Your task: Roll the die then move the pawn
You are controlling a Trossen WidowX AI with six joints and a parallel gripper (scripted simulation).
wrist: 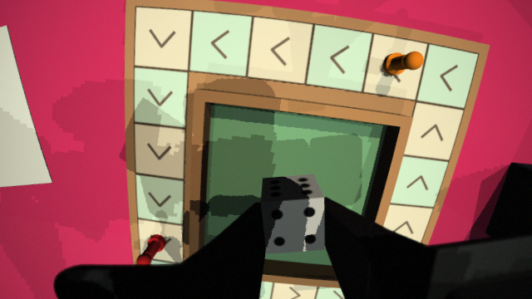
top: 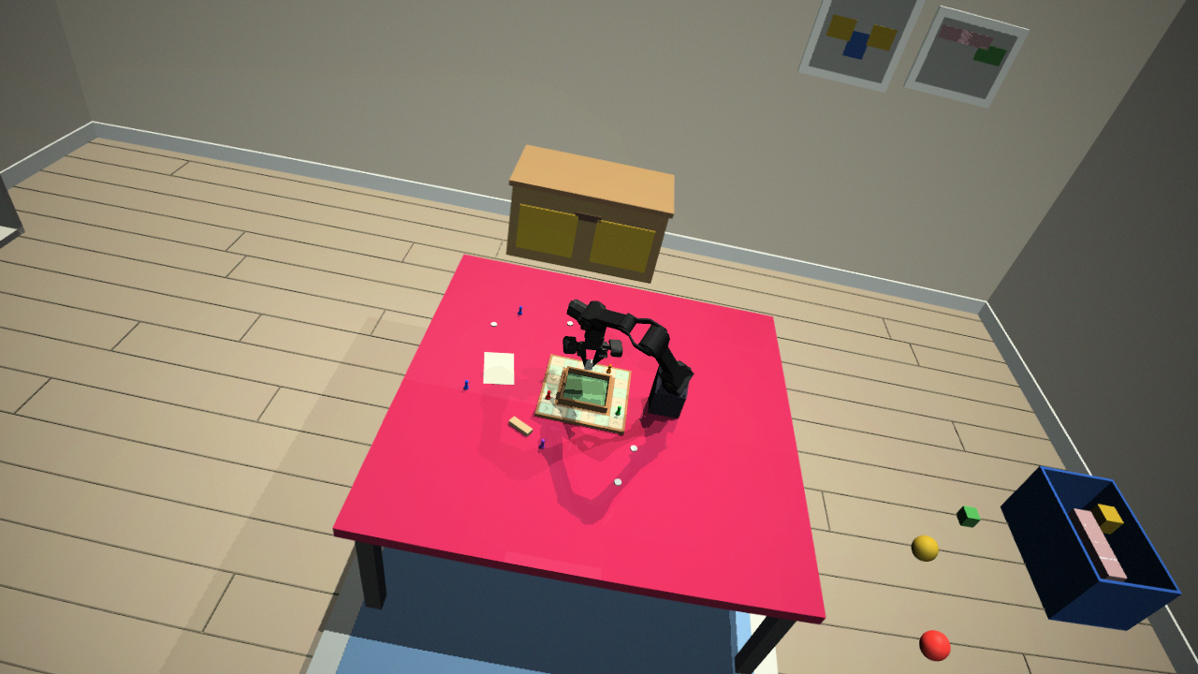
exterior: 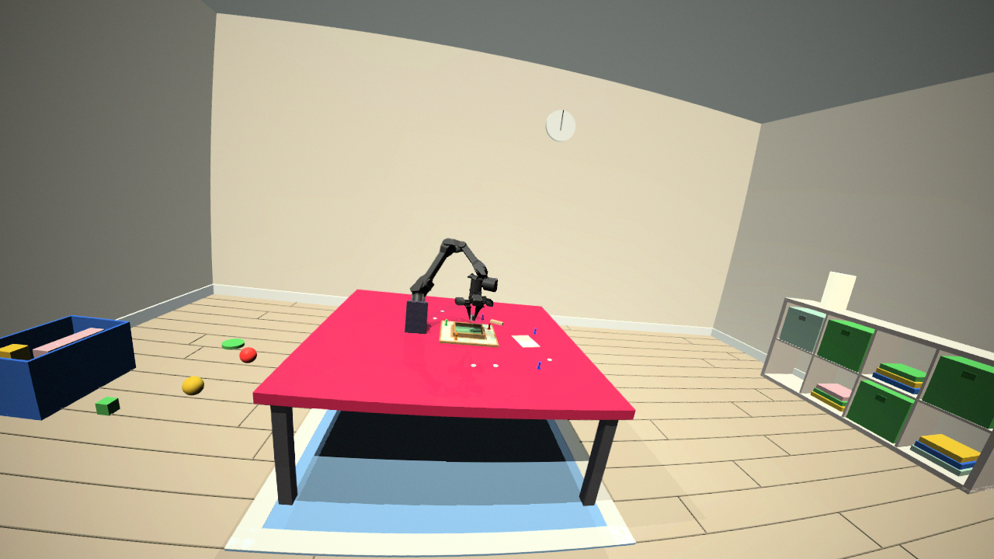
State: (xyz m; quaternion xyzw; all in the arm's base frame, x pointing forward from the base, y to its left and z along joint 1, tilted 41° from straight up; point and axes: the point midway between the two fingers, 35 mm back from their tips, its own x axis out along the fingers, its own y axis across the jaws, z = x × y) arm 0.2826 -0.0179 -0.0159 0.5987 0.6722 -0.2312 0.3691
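Observation:
My gripper (top: 589, 361) (exterior: 473, 319) (wrist: 291, 208) is shut on the grey die (wrist: 287, 226). It holds the die above the green-floored tray (wrist: 303, 108) (top: 583, 407) in the middle of the board (wrist: 130, 83). In the wrist view, a four-pip face is towards the camera and a six-pip face is beyond it. The red pawn (wrist: 150, 249) (top: 548, 394) (exterior: 489, 326) stands on the board's left column, partly behind a finger in the wrist view. The orange pawn (wrist: 401, 63) (top: 608, 369) stands on the far row. The green pawn (top: 618, 410) stands at the near right corner area.
A white sheet (top: 498, 369) (wrist: 21, 124) lies left of the board. A wooden block (top: 519, 425) and a blue-purple pawn (top: 542, 444) are near the board's front left. Blue pawns (top: 465, 385) (top: 519, 311) stand farther left. Several white discs (top: 634, 448) (top: 618, 481) lie around.

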